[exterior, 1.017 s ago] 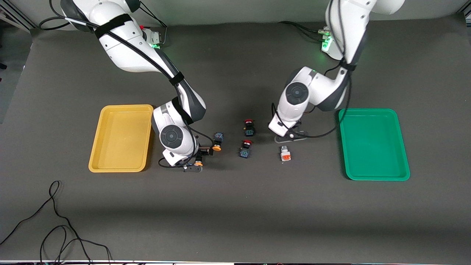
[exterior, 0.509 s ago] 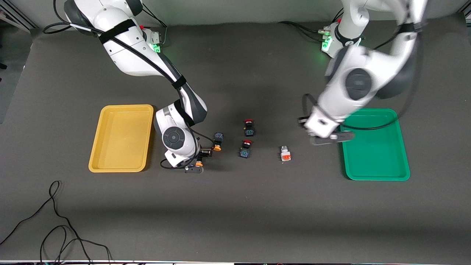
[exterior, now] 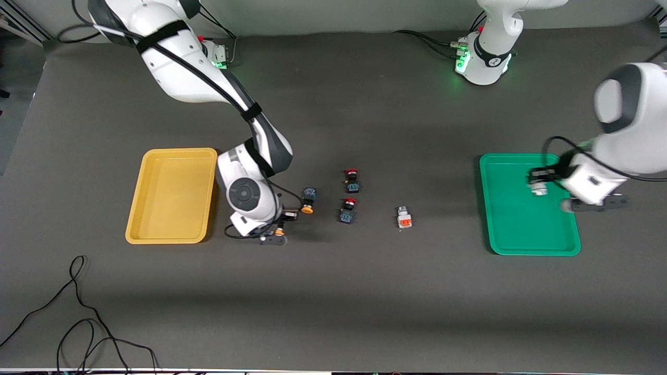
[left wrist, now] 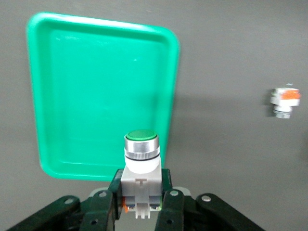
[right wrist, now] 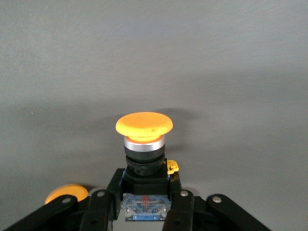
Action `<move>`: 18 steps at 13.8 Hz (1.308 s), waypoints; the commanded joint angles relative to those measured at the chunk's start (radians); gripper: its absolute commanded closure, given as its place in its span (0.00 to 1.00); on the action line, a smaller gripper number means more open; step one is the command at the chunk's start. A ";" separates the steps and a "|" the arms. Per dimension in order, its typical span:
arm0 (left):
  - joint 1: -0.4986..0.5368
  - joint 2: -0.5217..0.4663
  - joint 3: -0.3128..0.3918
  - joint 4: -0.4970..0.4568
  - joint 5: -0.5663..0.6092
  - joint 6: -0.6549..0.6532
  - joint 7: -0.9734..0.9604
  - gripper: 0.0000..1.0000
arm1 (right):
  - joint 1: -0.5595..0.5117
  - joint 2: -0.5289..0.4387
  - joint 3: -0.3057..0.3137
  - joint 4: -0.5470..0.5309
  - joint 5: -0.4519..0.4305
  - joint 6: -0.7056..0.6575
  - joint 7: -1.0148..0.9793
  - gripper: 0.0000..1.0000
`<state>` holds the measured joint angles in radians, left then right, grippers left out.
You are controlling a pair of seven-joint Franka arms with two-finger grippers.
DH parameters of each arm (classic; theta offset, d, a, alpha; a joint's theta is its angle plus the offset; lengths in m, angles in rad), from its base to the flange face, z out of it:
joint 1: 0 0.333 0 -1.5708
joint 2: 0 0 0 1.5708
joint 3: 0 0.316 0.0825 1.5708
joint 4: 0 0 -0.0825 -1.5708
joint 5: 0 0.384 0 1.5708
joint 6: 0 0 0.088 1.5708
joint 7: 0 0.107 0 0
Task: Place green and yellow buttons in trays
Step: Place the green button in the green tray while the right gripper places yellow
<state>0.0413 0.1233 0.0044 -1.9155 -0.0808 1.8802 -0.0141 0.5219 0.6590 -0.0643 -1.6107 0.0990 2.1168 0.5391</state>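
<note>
**A:** What is your left gripper (exterior: 539, 183) carrying?

**B:** Its jaws are gripping the white-grey push-button switch with the round green tip (left wrist: 141, 154) by the body. It is hanging over the shallow green plastic tray (exterior: 529, 246), which is lying at the three o'clock end of the dark counter (exterior: 333, 302).

**A:** And your right gripper (right wrist: 144, 204)?

**B:** Its jaws are clamping a dark-bodied switch with a round orange-yellow cap (right wrist: 144, 126). It is hovering low over the counter, just off the five o'clock corner of the shallow yellow plastic tray (exterior: 167, 240).

**A:** What is lying loose?

**B:** A second orange-capped dark switch (exterior: 307, 201) is sitting at two o'clock from those jaws. Two red-capped dark switches (exterior: 353, 180) are resting mid-counter. At three o'clock from them, the white-grey switch with the orange block (exterior: 404, 218) is waiting.
</note>
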 commanded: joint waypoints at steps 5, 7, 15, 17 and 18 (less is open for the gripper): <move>0.003 0.185 -0.017 -0.286 0.079 0.544 0.042 0.88 | -0.079 -0.304 -0.191 -0.130 0.013 -0.302 -0.451 1.00; 0.002 0.243 -0.017 -0.297 0.082 0.615 0.045 0.87 | -0.079 -0.338 -0.293 -0.201 0.013 -0.290 -0.618 1.00; 0.009 0.190 -0.020 -0.026 0.082 0.190 0.074 0.01 | -0.095 -0.343 -0.414 -0.574 0.177 0.146 -0.915 1.00; 0.011 0.181 -0.020 0.114 0.079 0.017 0.072 0.01 | -0.088 -0.317 -0.413 -0.592 0.202 0.189 -0.920 1.00; 0.011 0.179 -0.020 0.175 0.076 -0.051 0.071 0.01 | -0.086 -0.300 -0.413 -0.592 0.202 0.196 -0.920 1.00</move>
<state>0.0521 0.3052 -0.0178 -1.8653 -0.0098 1.9702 0.0438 0.4238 0.3459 -0.4747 -2.1908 0.2643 2.2787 -0.3502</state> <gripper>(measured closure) 0.004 0.595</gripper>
